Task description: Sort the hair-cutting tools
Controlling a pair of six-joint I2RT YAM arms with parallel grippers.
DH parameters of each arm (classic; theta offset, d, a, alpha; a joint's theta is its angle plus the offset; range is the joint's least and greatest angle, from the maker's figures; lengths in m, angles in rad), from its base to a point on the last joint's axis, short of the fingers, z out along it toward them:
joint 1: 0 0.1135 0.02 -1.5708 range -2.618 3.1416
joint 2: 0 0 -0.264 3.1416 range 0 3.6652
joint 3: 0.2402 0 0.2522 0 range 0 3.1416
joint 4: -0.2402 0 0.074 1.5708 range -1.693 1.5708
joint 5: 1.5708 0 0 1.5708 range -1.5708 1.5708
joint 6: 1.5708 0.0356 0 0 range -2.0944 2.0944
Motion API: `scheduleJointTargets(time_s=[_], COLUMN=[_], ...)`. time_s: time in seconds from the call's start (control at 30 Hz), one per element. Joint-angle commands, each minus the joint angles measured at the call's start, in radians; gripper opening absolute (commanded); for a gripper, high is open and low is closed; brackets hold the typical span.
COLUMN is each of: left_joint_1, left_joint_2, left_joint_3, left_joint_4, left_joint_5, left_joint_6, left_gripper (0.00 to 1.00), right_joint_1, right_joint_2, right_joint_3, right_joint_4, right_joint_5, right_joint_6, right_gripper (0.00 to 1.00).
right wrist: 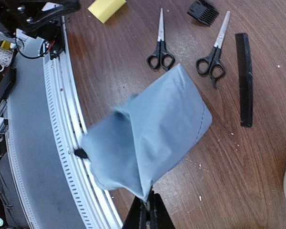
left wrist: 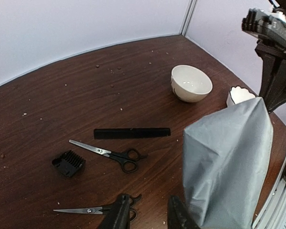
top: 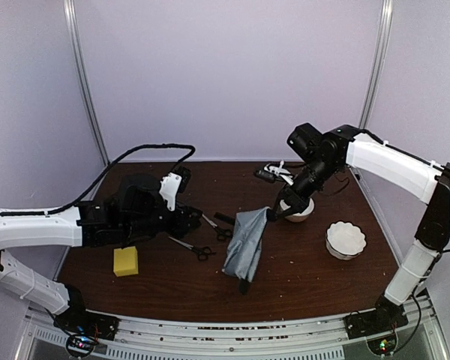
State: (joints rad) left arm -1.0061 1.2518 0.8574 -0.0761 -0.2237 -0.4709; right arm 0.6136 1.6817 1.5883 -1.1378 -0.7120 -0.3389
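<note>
I see my right gripper point(right wrist: 147, 212) pinched shut on the hanging grey fabric pouch point(right wrist: 148, 138), my left gripper point(left wrist: 150, 217) part-open, empty, beside black-handled steel scissors point(left wrist: 86, 210).

A grey pouch point(top: 245, 244) hung crumpled over the middle of a dark wooden table point(top: 307, 281). To its right stood a round white bowl point(left wrist: 191, 83) and, farther off toward the front edge, a scalloped white bowl point(top: 346, 240). A yellow block point(top: 126, 261) lay at the left front — pale crumbs dotted the wood.
</note>
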Motion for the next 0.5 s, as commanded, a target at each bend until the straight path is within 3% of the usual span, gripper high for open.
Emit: scheduleJointTargets(time_s=[0.0, 0.47], left_joint_1=[-0.002, -0.035], left_joint_2=[0.019, 0.162], left_joint_3=[-0.011, -0.011], left_joint_4=[0.097, 0.048], left_joint_5=[0.063, 0.257], left_joint_6=[-0.042, -0.206], left_gripper=[0.3, 0.36], right_joint_1=[-0.034, -0.035], right_joint_2=[0.077, 0.15], right_joint_3=[-0.014, -0.135], right_joint_4=[0.011, 0.0], right_joint_5=[0.135, 0.086], right_joint_6=[0.077, 0.031], right_gripper=[0.0, 0.0])
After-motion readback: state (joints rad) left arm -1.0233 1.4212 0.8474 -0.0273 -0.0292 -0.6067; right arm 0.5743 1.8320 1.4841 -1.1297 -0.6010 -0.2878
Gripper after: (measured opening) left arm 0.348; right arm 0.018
